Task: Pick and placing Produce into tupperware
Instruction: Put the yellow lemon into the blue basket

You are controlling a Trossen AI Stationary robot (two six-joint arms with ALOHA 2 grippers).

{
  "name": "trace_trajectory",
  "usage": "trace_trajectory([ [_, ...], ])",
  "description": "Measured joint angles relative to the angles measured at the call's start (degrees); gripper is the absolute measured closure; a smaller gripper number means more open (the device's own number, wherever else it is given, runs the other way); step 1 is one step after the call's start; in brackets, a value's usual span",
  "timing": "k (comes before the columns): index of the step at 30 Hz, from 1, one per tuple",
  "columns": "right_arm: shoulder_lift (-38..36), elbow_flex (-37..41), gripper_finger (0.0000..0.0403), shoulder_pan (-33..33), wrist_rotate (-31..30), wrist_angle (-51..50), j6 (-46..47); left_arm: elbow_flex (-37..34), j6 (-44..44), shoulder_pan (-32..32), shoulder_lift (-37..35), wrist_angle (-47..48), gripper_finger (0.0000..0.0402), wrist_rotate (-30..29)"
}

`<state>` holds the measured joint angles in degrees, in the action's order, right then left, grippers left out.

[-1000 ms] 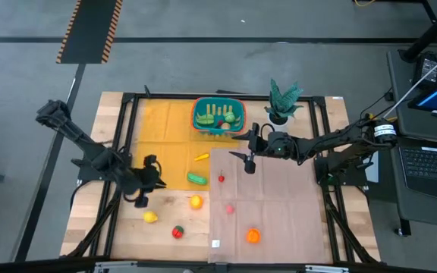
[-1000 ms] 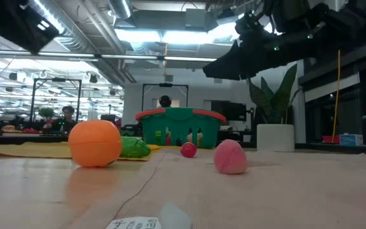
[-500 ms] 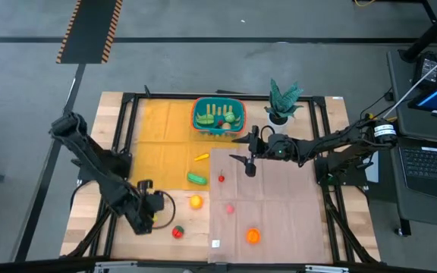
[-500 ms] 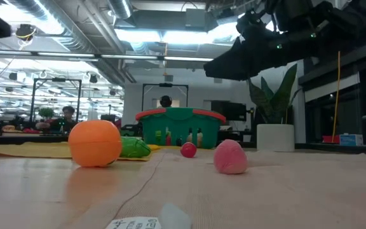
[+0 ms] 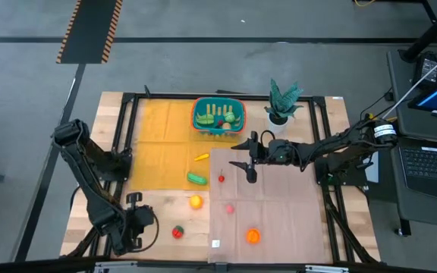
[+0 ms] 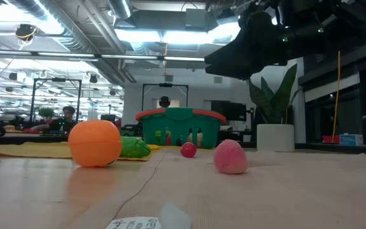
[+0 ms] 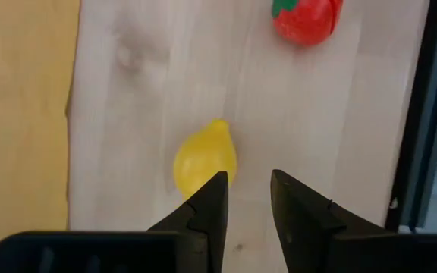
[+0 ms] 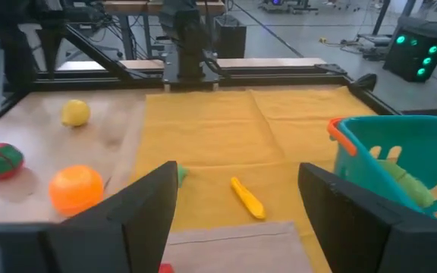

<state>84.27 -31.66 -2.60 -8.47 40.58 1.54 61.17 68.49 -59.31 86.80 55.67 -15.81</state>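
Note:
The produce lies scattered over the table. A yellow lemon (image 7: 205, 159) rests on the bare wood near the left front corner, with a red tomato (image 5: 177, 232) close by. My left gripper (image 7: 247, 189) points down over the lemon, slightly open and empty; one finger stands right beside the lemon. An orange fruit (image 5: 196, 202), a green cucumber (image 5: 196, 179) and a yellow chili (image 5: 201, 157) lie toward the middle. The teal tupperware (image 5: 218, 114), holding several pieces, stands at the far edge. My right gripper (image 5: 237, 154) hovers open near it, above the table's middle.
A potted green plant (image 5: 281, 102) stands right of the tupperware. A small red piece (image 5: 221, 178), a pink piece (image 5: 229, 208) and an orange ball (image 5: 253, 236) lie on the brown cloth (image 5: 279, 205). A yellow cloth (image 5: 161, 144) covers the far left. The black frame (image 7: 431, 114) borders the table.
My left arm has swung toward the table's near edge and tipped its gripper downward, ending above the lemon, which it now covers in the high view. The produce has stayed where it was.

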Motion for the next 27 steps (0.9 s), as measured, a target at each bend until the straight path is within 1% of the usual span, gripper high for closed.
trace_trajectory([
  [6, 0.0, 0.0, 0.0128, -0.7, 0.0, 0.0, 1.3, -0.1, 0.3, 0.2, 0.0, 3.6, 0.0298, -0.2],
  [9, 0.0, 0.0, 0.0128, -0.7, 0.0, 0.0, 1.3, -1.0, 0.2, 0.8, 0.0, 3.4, 0.0296, -0.2],
  [13, 0.0, 0.0, 0.0128, -0.7, 0.0, 0.0, 1.2, -3.5, 0.0, 2.2, 0.0, 1.4, 0.0295, 0.6],
  [17, 0.0, 0.0, 0.0128, -0.6, 0.0, 0.0, 1.2, -5.2, -2.1, 2.9, 0.0, -2.0, 0.0303, 1.6],
  [22, 0.0, 0.0, 0.0128, -0.6, 0.0, 0.0, 1.1, -5.5, -3.0, 3.2, 0.0, -4.3, 0.0314, 4.4],
  [27, 0.0, 0.0, 0.0128, -0.6, 0.0, 0.0, 1.1, -5.5, -3.0, 3.1, 0.0, -4.7, 0.0324, 4.6],
])
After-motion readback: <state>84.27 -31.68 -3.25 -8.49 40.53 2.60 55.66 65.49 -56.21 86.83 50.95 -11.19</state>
